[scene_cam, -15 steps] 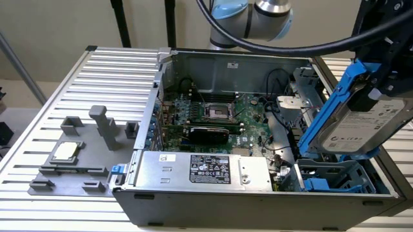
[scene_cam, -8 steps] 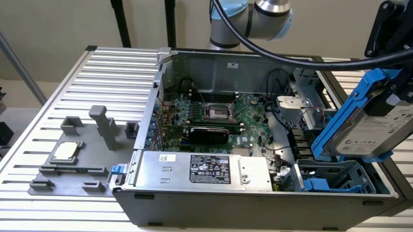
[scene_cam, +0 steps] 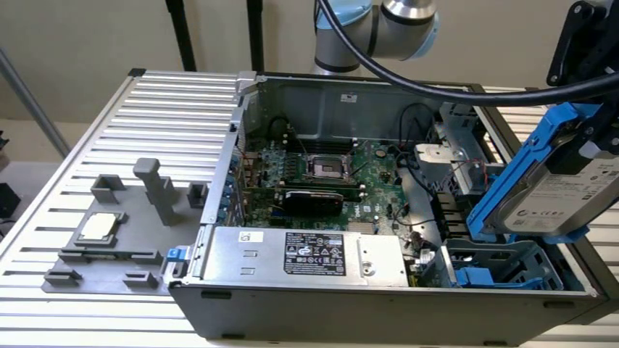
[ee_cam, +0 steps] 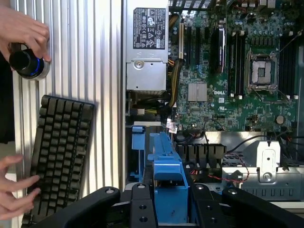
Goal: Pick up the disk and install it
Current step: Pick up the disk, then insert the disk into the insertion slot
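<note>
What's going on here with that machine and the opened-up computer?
A robot arm's gripper holds the disk, a silver drive in a blue frame, tilted in the air over the open computer case, at the exterior view's right. The disk is not yet installed; a bay with blue plastic parts sits below it. Beside the case, a person has one hand on a round knob and the other hand at a keyboard.
</note>
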You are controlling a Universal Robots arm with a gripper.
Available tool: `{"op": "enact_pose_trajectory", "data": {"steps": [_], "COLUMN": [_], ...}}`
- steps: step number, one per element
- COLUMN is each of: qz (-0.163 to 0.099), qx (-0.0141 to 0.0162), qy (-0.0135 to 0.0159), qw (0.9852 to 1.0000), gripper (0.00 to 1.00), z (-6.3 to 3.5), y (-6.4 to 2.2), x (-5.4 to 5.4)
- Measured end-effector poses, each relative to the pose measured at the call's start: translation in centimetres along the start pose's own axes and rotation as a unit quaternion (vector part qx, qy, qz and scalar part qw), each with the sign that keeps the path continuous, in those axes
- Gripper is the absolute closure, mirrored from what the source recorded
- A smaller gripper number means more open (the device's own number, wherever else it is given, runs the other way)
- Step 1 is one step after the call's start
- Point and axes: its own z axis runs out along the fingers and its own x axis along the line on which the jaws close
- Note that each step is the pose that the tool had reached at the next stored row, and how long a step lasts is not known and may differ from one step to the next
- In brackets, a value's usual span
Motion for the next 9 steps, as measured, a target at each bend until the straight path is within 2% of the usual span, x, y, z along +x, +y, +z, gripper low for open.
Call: {"op": "enact_pose_trajectory", "data": {"steps": [9], "qz": [0.000], "qx": [0.0000], "qy": [0.0000], "qw": [1.0000], "gripper": [0.67], "z": [0.00], "y": [0.00], "x": [0.00]}}
